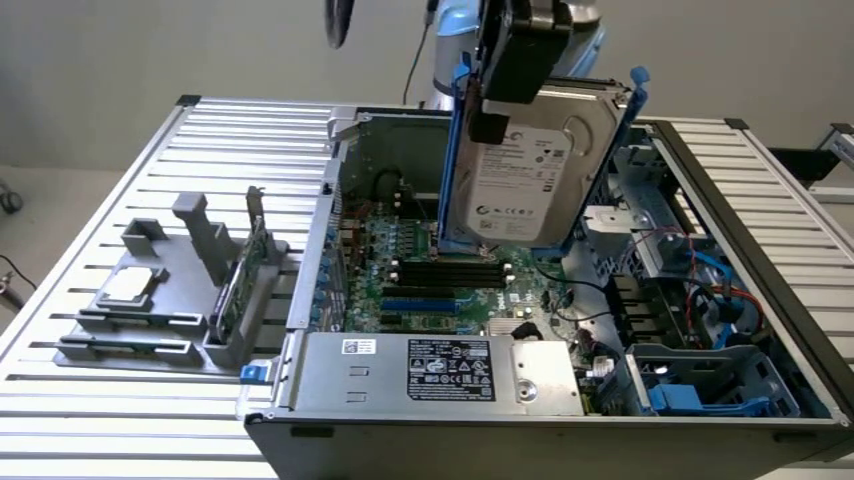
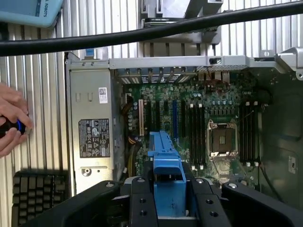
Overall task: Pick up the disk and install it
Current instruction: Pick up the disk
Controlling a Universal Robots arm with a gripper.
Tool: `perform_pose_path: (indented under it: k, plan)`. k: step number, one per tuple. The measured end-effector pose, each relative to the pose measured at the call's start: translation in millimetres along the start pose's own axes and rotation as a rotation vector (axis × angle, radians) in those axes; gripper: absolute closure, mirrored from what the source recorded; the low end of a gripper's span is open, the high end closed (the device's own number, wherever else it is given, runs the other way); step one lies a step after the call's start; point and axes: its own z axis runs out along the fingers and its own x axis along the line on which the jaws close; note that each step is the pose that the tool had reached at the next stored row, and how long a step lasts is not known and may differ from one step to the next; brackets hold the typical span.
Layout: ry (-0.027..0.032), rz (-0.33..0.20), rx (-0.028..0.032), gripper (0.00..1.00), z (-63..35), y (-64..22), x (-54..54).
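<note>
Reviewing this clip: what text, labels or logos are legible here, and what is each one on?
"ROBOTS", the end of a longer marking, on the pale blue arm cover.
White label on the disk held in the claw: print too small to read.
Black label on the power supply: too small to read.
White sticker beside it: unreadable.

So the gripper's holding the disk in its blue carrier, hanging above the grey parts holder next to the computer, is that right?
Not quite. The gripper does hold the disk in its blue carrier, but it hangs above the open computer case, over the motherboard, not above the grey parts holder beside it. The exterior view shows this.
</note>
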Motion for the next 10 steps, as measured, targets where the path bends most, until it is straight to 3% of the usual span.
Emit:
perform_pose_path:
  k: [10]
  plan:
    - [0.0000,0.000,0.0000,0.67,-2.3,-32.4,17.3]
